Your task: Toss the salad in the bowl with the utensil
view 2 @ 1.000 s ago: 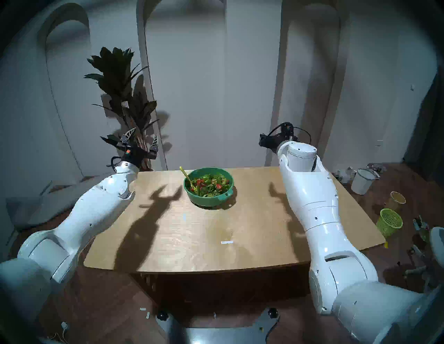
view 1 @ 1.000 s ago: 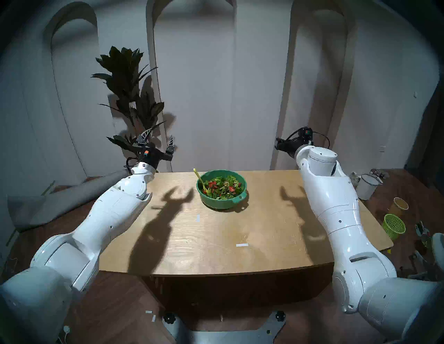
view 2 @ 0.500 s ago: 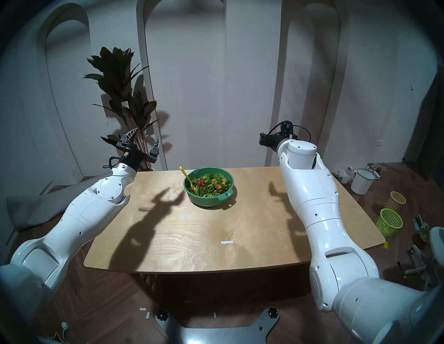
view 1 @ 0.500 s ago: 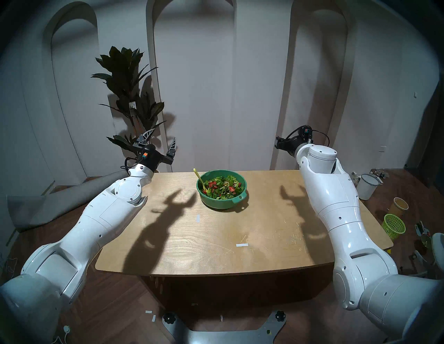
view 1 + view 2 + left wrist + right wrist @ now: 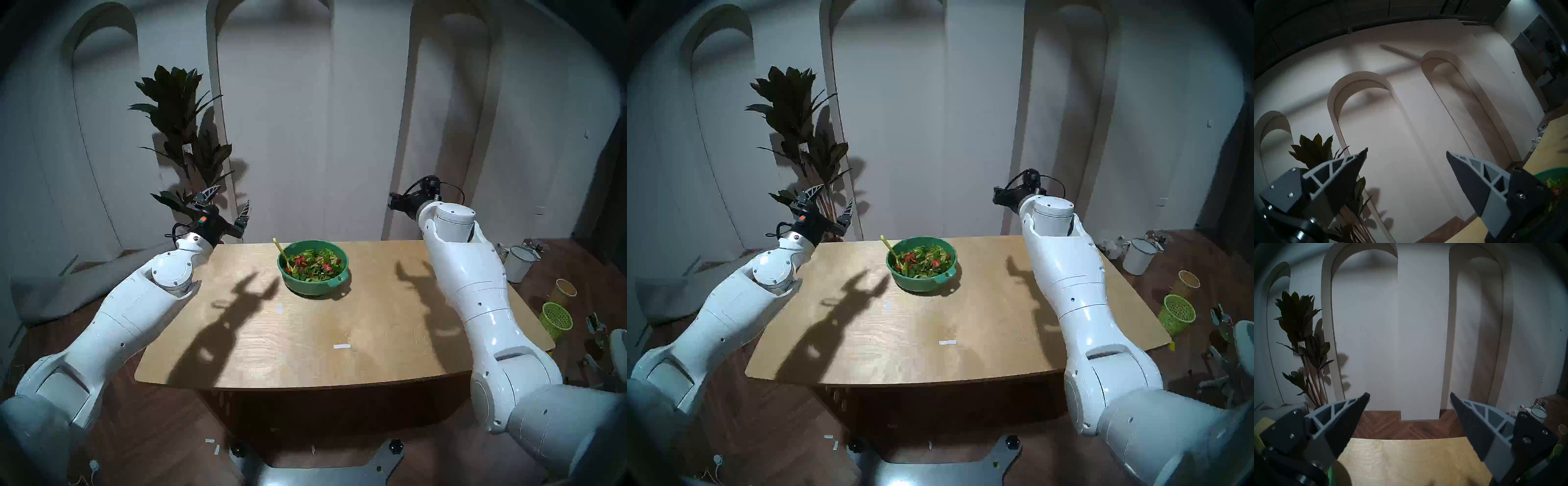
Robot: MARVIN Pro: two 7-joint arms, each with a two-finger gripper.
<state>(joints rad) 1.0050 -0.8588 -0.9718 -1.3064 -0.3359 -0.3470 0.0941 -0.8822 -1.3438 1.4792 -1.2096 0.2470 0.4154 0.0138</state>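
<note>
2 grippers, left gripper (image 5: 230, 198) and right gripper (image 5: 1410, 396), gape wide, empty; utensil (image 5: 282, 254) leans in the bowl (image 5: 314, 286), handle up for grabbing.

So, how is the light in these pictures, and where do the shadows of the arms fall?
Head views: dim room, light from above; the open left gripper casts a sharp claw shadow on the table beside the bowl; straight walls bend, dark fisheye rim. Left wrist view: tilted, soft. Right wrist view: level, dim, open right gripper.

White wall (image 5: 356, 135) with 3 arched niches, potted plant (image 5: 183, 135), herringbone wood floor (image 5: 163, 427).
</note>
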